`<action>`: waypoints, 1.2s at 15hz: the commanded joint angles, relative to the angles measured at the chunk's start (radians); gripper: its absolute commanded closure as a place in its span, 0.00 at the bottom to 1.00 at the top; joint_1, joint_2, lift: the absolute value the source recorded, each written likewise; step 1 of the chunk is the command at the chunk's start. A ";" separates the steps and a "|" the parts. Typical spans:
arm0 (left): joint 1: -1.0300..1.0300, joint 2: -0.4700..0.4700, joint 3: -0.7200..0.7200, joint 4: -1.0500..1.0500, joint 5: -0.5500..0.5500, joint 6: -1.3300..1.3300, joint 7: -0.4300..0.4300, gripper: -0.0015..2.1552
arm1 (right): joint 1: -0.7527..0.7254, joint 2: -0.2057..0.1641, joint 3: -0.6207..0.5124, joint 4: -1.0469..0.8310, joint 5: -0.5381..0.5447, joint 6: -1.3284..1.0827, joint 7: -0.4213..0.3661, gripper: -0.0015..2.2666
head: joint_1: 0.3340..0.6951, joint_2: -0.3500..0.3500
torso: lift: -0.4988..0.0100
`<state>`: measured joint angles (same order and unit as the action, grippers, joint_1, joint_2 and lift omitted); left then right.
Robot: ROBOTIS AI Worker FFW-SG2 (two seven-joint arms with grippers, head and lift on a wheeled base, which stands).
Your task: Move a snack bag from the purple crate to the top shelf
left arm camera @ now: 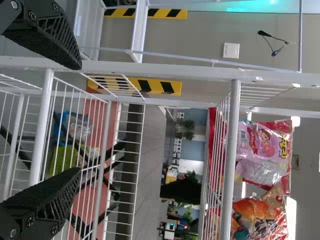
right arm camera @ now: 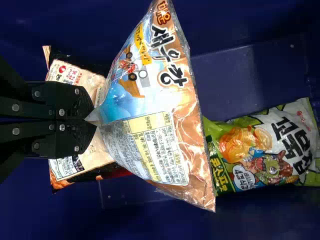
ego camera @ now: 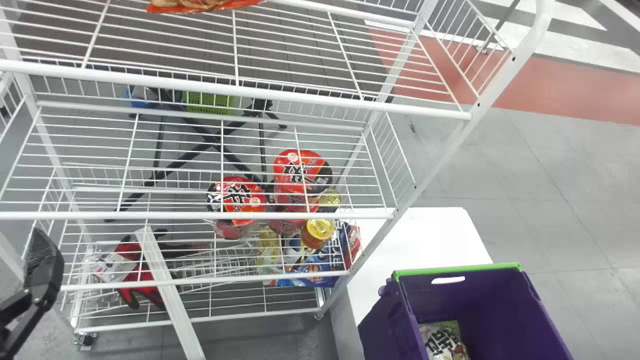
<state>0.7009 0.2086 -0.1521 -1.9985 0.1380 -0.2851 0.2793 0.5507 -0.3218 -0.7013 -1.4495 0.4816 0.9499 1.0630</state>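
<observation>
My left gripper [ego camera: 44, 272] is at the head view's left edge, beside the white rack; in the left wrist view the left gripper [left arm camera: 80, 120] is open, with nothing between its fingers. In the right wrist view my right gripper [right arm camera: 94, 121] is shut on the edge of an orange-and-blue snack bag [right arm camera: 150, 105]. That bag is inside the purple crate [right arm camera: 270, 215], in front of a green-and-white bag [right arm camera: 265, 150] and a beige-and-black bag [right arm camera: 82, 170]. The purple crate [ego camera: 480, 295] stands right of the rack. The top shelf [ego camera: 280, 97] holds an orange bag [ego camera: 200, 5] at its far side.
Lower shelves hold red noodle cups [ego camera: 300, 172], a yellow-lidded can [ego camera: 318, 231] and red-and-black gloves [ego camera: 142, 280]. A white table [ego camera: 415, 235] is beside the rack. Pink [left arm camera: 260, 145] and orange [left arm camera: 255, 215] bags lie behind the shelf wires in the left wrist view.
</observation>
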 commanded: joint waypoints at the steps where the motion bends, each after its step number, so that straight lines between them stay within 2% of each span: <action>1: -0.008 0.000 -0.003 0.006 0.000 0.008 0.000 0.04 | 0.000 -0.005 -0.021 -0.008 0.000 0.007 0.008 0.70 | 1.00 0.00 | 0.45; 18: 0.002 0.000 -0.006 0.001 0.000 -0.007 0.006 0.04 | -0.008 -0.013 -0.046 -0.042 0.000 0.022 0.028 0.70 | 1.00 0.00 | 0.58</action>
<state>0.7002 0.2086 -0.1591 -1.9964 0.1380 -0.2880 0.2832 0.5445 -0.3344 -0.7465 -1.4882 0.4816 0.9718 1.0906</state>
